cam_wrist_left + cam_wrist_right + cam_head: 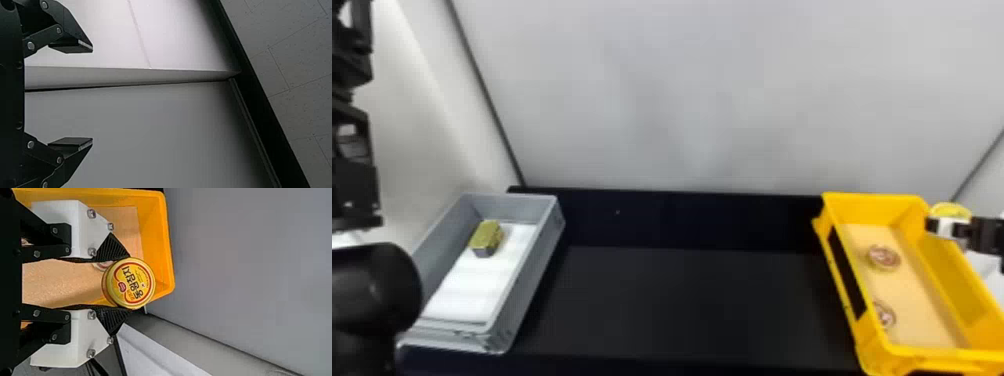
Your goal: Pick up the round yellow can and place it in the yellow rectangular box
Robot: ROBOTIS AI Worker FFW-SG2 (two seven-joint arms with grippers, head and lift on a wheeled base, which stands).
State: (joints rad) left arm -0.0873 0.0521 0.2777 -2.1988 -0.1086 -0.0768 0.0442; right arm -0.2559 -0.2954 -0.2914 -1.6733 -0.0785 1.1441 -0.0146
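Presently, holds the round yellow can clamped between the ridged black fingertips of the right gripper, one pressed to each side, set apart by the width of the can. Turns the lid, gold-rimmed with a red ring, toward the right wrist camera. In the head view, sits by the far right corner of the yellow rectangular box, overlapping the rim; cannot tell how high above. Has two round cans on the tan floor of that box, one nearer the far end, one closer to the left wall. Past the box's far edge, meets the gray panel. Leftward, opens onto a broad stretch of black table, reaching across to the gray box. Holds inside the latter a white liner and a gold-topped rectangular can toward the far end. At the left edge, shows the left gripper, raised, with fingers wide apart in the left wrist view.
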